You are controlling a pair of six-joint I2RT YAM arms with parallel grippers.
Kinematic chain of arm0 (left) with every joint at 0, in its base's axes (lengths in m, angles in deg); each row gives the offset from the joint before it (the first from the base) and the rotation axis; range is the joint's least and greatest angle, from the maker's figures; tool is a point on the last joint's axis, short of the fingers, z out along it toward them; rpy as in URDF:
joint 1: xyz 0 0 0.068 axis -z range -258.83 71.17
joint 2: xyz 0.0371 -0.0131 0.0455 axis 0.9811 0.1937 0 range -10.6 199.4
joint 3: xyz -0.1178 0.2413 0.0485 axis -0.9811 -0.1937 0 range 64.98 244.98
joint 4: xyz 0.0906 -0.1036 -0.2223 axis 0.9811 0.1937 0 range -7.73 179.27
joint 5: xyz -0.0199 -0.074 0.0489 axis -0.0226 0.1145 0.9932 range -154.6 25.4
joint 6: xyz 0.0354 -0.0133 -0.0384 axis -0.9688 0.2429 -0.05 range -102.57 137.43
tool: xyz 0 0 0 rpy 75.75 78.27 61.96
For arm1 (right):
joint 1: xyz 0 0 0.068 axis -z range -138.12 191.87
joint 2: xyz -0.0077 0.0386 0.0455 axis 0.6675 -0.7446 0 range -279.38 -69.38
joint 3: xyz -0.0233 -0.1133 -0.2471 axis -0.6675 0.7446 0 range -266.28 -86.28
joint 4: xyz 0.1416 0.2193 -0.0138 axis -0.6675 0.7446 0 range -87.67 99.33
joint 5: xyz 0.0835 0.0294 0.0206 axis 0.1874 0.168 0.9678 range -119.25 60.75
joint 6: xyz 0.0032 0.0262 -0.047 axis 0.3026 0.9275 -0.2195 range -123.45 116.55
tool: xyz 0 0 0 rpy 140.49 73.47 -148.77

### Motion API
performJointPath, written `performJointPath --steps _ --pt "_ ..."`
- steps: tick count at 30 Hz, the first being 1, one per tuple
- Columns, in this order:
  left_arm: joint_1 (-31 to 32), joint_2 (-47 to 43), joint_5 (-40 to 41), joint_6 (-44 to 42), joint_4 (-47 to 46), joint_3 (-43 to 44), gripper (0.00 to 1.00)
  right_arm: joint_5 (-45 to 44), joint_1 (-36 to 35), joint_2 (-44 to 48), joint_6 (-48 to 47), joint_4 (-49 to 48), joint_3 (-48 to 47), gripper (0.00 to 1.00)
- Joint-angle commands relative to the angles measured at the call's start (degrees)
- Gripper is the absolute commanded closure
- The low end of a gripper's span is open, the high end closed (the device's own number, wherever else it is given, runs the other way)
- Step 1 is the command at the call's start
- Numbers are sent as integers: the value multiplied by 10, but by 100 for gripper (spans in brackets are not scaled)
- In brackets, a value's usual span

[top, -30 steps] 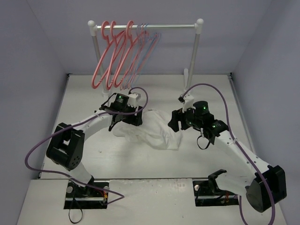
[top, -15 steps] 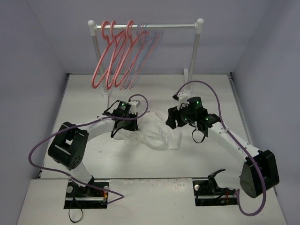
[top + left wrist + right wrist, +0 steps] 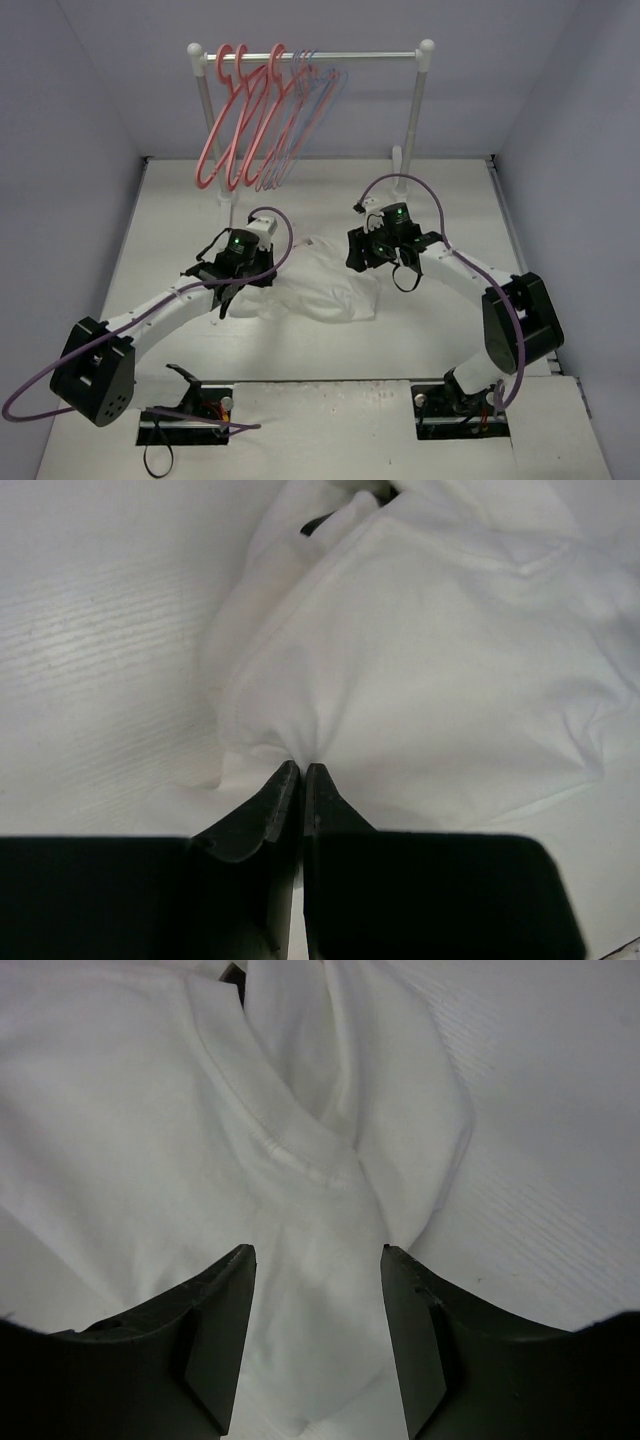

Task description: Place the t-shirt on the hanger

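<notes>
The white t-shirt [image 3: 322, 285] lies crumpled on the table between the two arms. My left gripper [image 3: 245, 283] is at its left edge. In the left wrist view the gripper [image 3: 302, 768] is shut, pinching a pleat of the t-shirt [image 3: 430, 660]. My right gripper [image 3: 360, 256] hovers at the shirt's far right corner. In the right wrist view it [image 3: 317, 1252] is open, its jaws straddling a raised fold of the t-shirt [image 3: 120, 1110] just below the collar seam [image 3: 285, 1150]. The thin light-blue hanger [image 3: 318, 105] hangs on the rack at the back.
The white rack's rail [image 3: 380, 56] spans the back of the table, its right post [image 3: 418, 100] standing behind the right arm. Several pink hangers [image 3: 235, 120] hang at the rail's left end, beside the blue one. Grey walls close in both sides.
My left gripper has shut on the shirt's left edge and drifted nearer and left. The right gripper has moved left and away onto the shirt's corner, its jaws narrowing.
</notes>
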State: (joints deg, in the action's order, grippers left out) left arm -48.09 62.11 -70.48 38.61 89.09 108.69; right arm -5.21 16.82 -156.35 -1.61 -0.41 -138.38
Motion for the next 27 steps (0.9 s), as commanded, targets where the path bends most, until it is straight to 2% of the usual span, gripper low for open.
performJointPath --steps 1,8,10,12,13,14,18,21,27 --pt "0 -13 14 27 -10 -11 100 15 -1 -39 2 -57 -12 50" --pt "0 -46 21 40 13 -29 100 31 -4 -94 -6 -77 -20 51" --pt "0 -51 22 44 13 -35 100 40 -4 -103 -10 -82 -19 57" --pt "0 -52 22 40 18 -29 99 47 -5 -102 -12 -85 -18 73" --pt "0 -50 21 33 19 -26 96 46 -6 -98 -12 -87 -16 81" --pt "0 -49 19 26 21 -21 89 45 -7 -94 -12 -87 -15 86" --pt "-1 -29 13 -20 34 32 43 40 -9 -64 -27 -87 -3 96" --pt "-2 17 0 -73 43 78 36 38 -11 -46 -29 -87 2 98" --pt "-9 125 -84 -147 44 172 35 40 -17 -28 -30 -86 11 99"
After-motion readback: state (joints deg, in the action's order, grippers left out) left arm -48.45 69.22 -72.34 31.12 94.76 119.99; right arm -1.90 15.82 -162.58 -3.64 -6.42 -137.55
